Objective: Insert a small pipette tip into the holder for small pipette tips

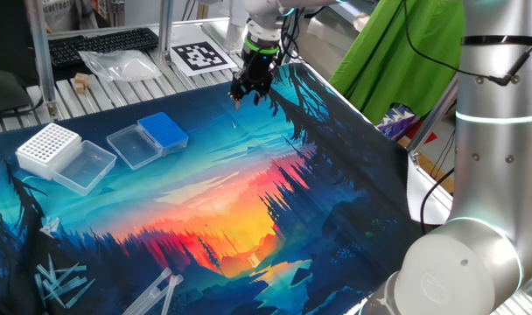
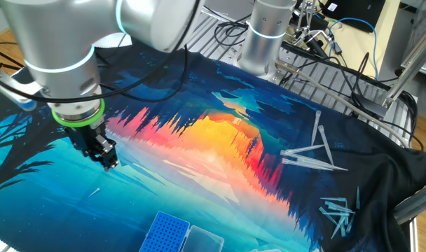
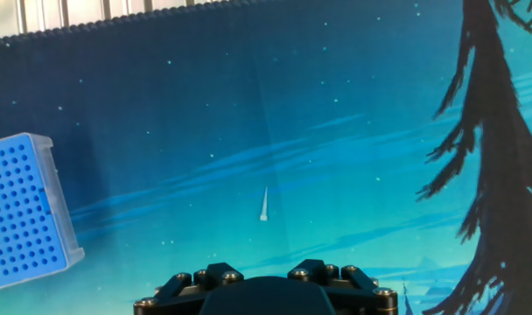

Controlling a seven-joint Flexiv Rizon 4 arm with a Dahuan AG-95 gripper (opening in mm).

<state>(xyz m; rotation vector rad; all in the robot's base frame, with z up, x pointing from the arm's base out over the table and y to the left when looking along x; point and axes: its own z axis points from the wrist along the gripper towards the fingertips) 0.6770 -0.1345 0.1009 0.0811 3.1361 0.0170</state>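
- Small pipette tip (image 3: 263, 206) lies flat on the printed mat (image 1: 248, 201), centre of the hand view. Not picked up; nothing inserted yet.
- Blue holder (image 1: 164, 130) sits upper left in one fixed view, clear lid (image 1: 132, 145) swung open beside it; holes look empty.
- Gripper (image 1: 249, 93) hangs above the tip, jaws spread, holding nothing.
- White rack (image 1: 48, 147) further left, lid open, seemingly empty.

The small rack (image 1: 164, 132) was bright blue with tiny dark holes. The big rack (image 1: 48, 147) was white. The mat (image 1: 248, 201) showed blue sky, orange sunset and black trees.
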